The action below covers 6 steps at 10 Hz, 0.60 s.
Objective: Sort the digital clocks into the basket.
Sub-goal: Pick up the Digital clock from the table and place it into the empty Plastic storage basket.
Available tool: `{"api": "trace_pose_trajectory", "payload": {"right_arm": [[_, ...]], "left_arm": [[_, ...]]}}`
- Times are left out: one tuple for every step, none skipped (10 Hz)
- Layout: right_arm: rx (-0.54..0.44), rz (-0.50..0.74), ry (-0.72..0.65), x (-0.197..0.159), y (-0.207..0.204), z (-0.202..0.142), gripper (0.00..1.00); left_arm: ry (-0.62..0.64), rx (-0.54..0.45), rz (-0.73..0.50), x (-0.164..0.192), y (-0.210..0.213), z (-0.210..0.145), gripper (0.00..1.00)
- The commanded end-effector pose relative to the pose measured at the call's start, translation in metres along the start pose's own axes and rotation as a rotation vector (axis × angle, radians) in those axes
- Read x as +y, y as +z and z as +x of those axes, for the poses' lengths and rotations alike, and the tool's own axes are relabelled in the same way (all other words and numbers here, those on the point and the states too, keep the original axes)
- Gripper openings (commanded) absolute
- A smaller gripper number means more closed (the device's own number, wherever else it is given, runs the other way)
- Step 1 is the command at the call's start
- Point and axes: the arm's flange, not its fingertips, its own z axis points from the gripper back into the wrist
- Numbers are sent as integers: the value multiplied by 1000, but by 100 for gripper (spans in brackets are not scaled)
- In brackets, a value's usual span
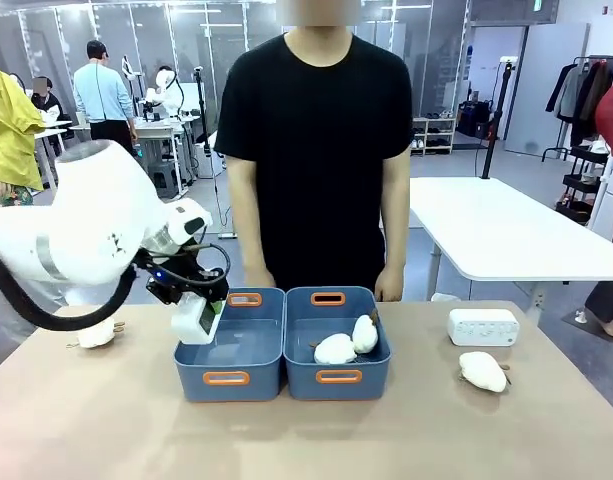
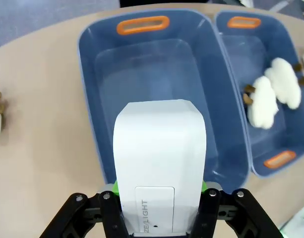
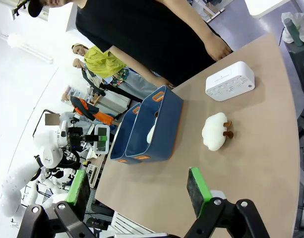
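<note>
One white digital clock [image 1: 194, 325] hangs just over the left rim of the left blue basket [image 1: 244, 338], with my left gripper [image 1: 204, 302] shut on it. In the left wrist view the clock [image 2: 159, 139] stands between the green pads of my left gripper [image 2: 159, 192], above the bare floor of that basket [image 2: 152, 69]. The second digital clock [image 1: 483, 327] lies on the table at the right, dotted face up in the right wrist view [image 3: 229, 81]. My right gripper [image 3: 138, 191] is open, holding nothing, well short of that clock.
The right blue bin [image 1: 336, 378] holds two white plush toys [image 1: 348, 340]. Another plush [image 1: 483, 371] lies near the second clock, and one more [image 1: 96, 333] at the table's left. A person [image 1: 321, 150] stands at the far edge behind the bins.
</note>
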Motion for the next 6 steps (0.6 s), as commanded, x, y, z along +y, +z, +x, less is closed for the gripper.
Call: {"api": "trace_pose_trajectory", "payload": {"right_arm": [[-11, 8, 3, 2, 0, 1, 100], [-11, 8, 3, 2, 0, 1, 100], [-11, 8, 3, 2, 0, 1, 100], [-11, 8, 3, 2, 0, 1, 100], [-11, 8, 3, 2, 0, 1, 100], [-11, 8, 3, 2, 0, 1, 100]], "left_arm": [[50, 0, 26, -21, -28, 12, 52], [47, 26, -3, -23, -41, 15, 52], [51, 14, 9, -26, -49, 12, 52], [38, 31, -2, -28, -54, 6, 52], [38, 41, 24, -24, -64, 3, 52], [36, 51, 37, -23, -70, 1, 52]]}}
